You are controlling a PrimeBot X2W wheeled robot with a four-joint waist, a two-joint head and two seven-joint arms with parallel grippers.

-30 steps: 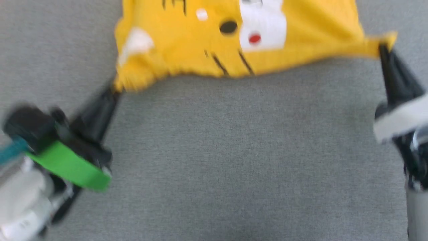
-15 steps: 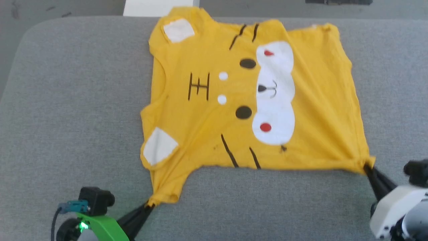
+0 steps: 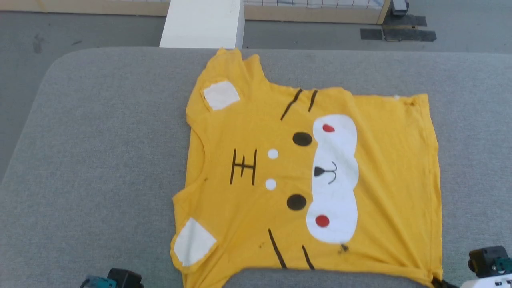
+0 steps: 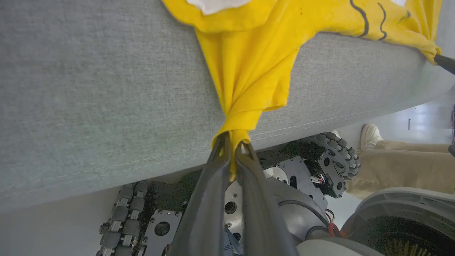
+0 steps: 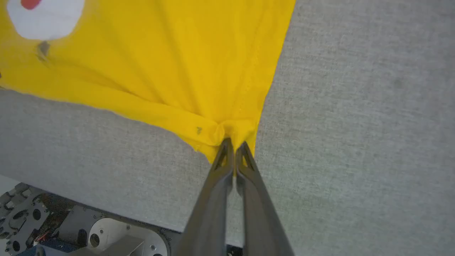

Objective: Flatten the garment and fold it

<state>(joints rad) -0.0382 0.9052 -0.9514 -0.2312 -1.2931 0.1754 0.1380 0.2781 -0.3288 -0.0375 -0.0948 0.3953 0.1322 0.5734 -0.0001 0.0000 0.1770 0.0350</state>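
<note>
Tightly, left gripper pinches garment sleeve; right gripper, hem corner.

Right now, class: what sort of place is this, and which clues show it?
Probably an indoor robot test lab: grey fabric-covered table, wooden-framed wire barrier behind it, black tape on the bare floor.

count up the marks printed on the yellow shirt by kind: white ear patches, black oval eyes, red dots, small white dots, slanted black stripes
white ear patches: 2
black oval eyes: 2
red dots: 2
small white dots: 2
slanted black stripes: 4
total on the shirt: 12
</note>
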